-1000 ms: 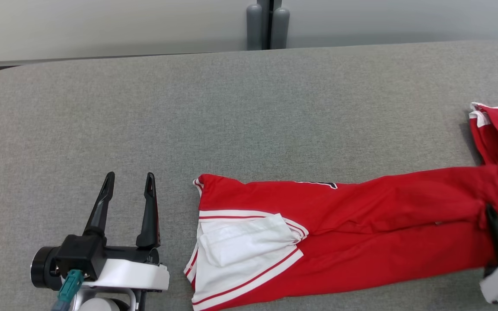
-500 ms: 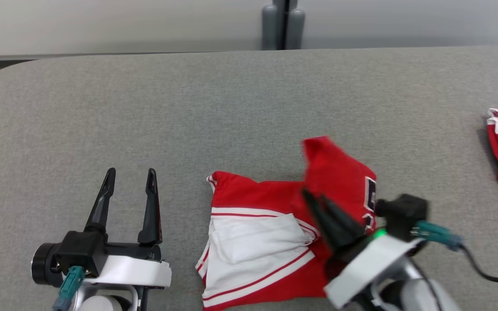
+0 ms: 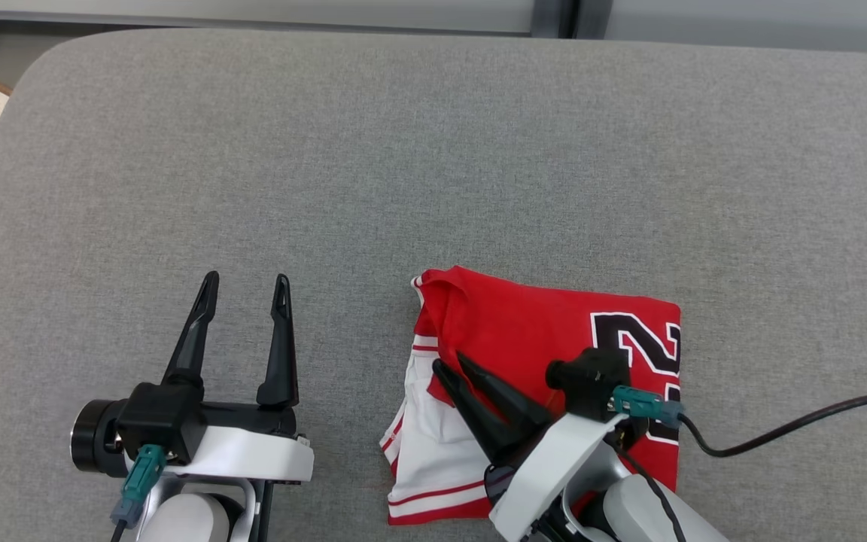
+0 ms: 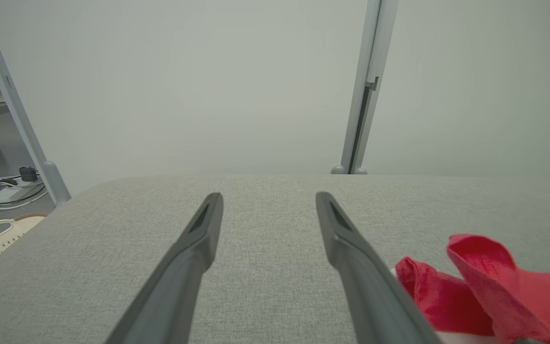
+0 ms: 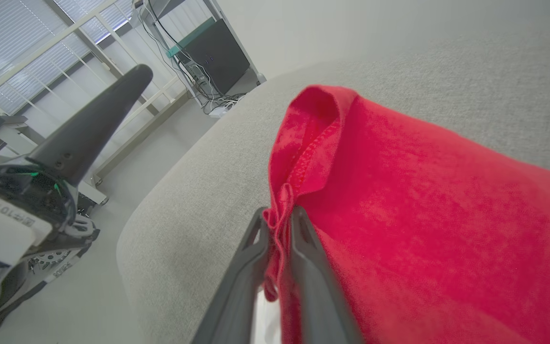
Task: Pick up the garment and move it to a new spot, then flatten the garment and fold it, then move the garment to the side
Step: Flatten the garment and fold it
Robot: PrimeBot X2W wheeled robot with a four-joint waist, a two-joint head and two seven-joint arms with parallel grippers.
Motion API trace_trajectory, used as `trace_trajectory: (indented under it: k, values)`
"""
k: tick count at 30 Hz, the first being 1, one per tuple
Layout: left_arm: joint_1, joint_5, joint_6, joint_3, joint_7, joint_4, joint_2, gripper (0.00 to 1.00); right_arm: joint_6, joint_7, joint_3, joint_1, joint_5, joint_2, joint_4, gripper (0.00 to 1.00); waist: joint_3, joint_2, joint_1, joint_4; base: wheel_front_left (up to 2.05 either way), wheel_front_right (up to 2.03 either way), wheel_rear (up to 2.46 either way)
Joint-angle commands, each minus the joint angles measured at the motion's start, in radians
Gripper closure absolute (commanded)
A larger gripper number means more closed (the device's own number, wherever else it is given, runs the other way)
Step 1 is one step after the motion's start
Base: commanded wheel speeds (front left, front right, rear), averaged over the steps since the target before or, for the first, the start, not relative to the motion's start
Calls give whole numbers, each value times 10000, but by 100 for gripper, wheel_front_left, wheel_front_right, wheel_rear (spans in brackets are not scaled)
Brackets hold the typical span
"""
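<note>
Clamping right gripper (image 3: 450,361) on garment (image 3: 539,331); confirming in right wrist view a bunched red hem pinched between fingers (image 5: 315,286) standing almost together. Reaching in from garment's near edge, with tips resting over its left half, just above white panel (image 3: 422,452).

Finding garment lying folded on grey table (image 3: 403,150). Noting red top layer doubled over leftward, black-and-white numeral (image 3: 633,342) facing up on garment's right half, and white striped panel peeking out at its near-left corner. Logging black cable (image 3: 780,433) trailing off to garment's right.

Idling left gripper (image 3: 246,278) near garment's left side, apart from it. Seeing its fingers spread wide, holding nothing, touching no cloth. Seeing bare table stretching beyond garment's far edge.

Flagging risks:
- Snagging hem between fingers on release and dragging top layer back, undoing the fold.
- Setting a crooked crease, judging by rumpled, raised edge at garment's far-left corner not matching the layer beneath.
- Brushing cable across garment's right half during withdrawal.

Comparing with half a second earlier: noting flap now laid flat with numeral uppermost, against flap raised in mid-air over garment's middle then. Recording left gripper keeping the same spread pose. Treating whole-frame shift as head camera tipping down, not as garment travel.
</note>
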Motion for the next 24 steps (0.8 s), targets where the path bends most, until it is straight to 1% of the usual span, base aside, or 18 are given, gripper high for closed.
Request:
trace_trajectory:
  k: [1,2,6,8,11,14,18,24]
  values:
    - [-191,73,7,-6,-57,28,-18,0,-3,-228,106,-285,97,10,202,7,150,0,0,15,0,0,0]
    - [-212,74,9,-5,-75,40,-28,0,-4,-386,72,-342,147,22,266,0,169,0,0,-2,0,0,0]
    - [-218,77,2,11,-117,89,-17,0,-3,-705,257,-502,239,51,252,0,114,0,0,-86,0,0,0]
    - [-179,75,-3,47,-148,144,22,0,-3,-1203,293,-658,160,14,-136,0,-59,0,0,-194,0,0,0]
    - [-63,75,27,97,-171,164,88,0,-4,-1649,-62,-745,47,-178,-612,0,-249,0,0,-354,0,0,0]
    - [99,33,64,147,-174,150,148,0,-3,-1941,-820,-618,-151,-431,-1107,0,-447,0,0,-523,0,0,0]
    - [260,-15,127,231,-197,86,232,0,-4,-2026,-2322,-181,-508,-944,-1579,0,-676,0,0,-767,0,0,0]
    - [630,-92,141,302,-191,31,341,0,-4,-1652,-4650,1078,-1179,-1614,-2032,0,-1034,0,0,-1159,0,0,0]
